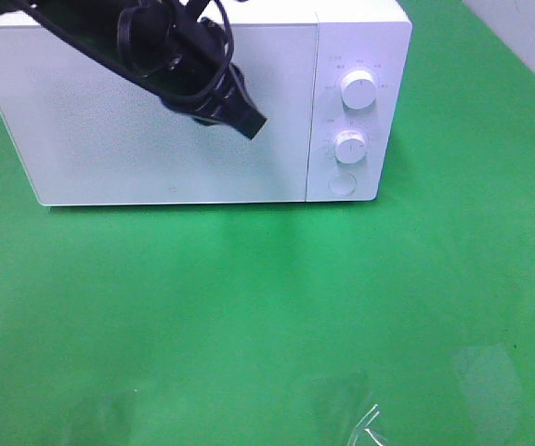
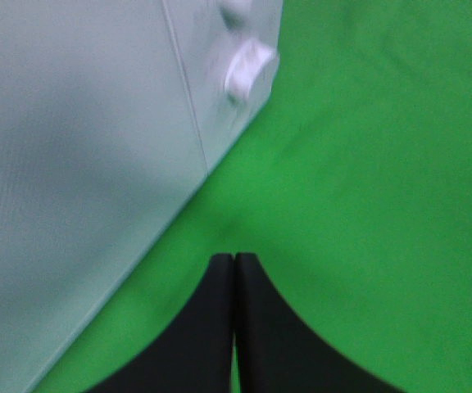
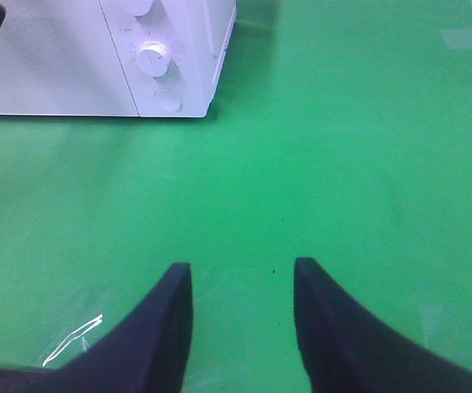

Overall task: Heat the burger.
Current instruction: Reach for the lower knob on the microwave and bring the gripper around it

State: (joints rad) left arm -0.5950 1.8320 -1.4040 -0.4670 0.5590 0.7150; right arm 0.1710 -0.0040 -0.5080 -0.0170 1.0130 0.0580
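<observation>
Microwave [image 1: 110, 149]: white box w/ squared edges. The matte, finely speckled door [image 1: 156, 181] is seen shut, flush w/ the control strip at the right end.
Controls: two round white knobs are stacked on the strip, upper knob [image 1: 358, 89] over lower knob [image 1: 350, 145]. A flat round button [image 1: 342, 183] is set beneath them. The small grey markings around them cannot be read.
Left gripper [image 1: 252, 124]: black and tapered, hung in front of the door's upper part, toward the control side. In the wrist view its two fingers [image 2: 207, 327] are pressed together tip to tip, w/ nothing caught between.
Right gripper [image 3: 240, 270]: two black curved fingers [image 3: 158, 327] are held apart over bare green, w/ nothing gripped. The microwave's control end is seen ahead, well apart.
Cables [image 1: 170, 46]: black, looped and bundled along the left arm.
Burger: not shown in any view, so its location cannot be told.
Surface: the table [image 1: 267, 316] is covered edge to edge in a smooth, bright-green, slightly glossy sheet. A lighter sheen is cast just in front of the microwave. A curled, clear-looking glint [image 1: 370, 429] is caught near the front edge.
Room: a pale grey strip [image 1: 518, 28] is seen beyond the green at the far right corner.
</observation>
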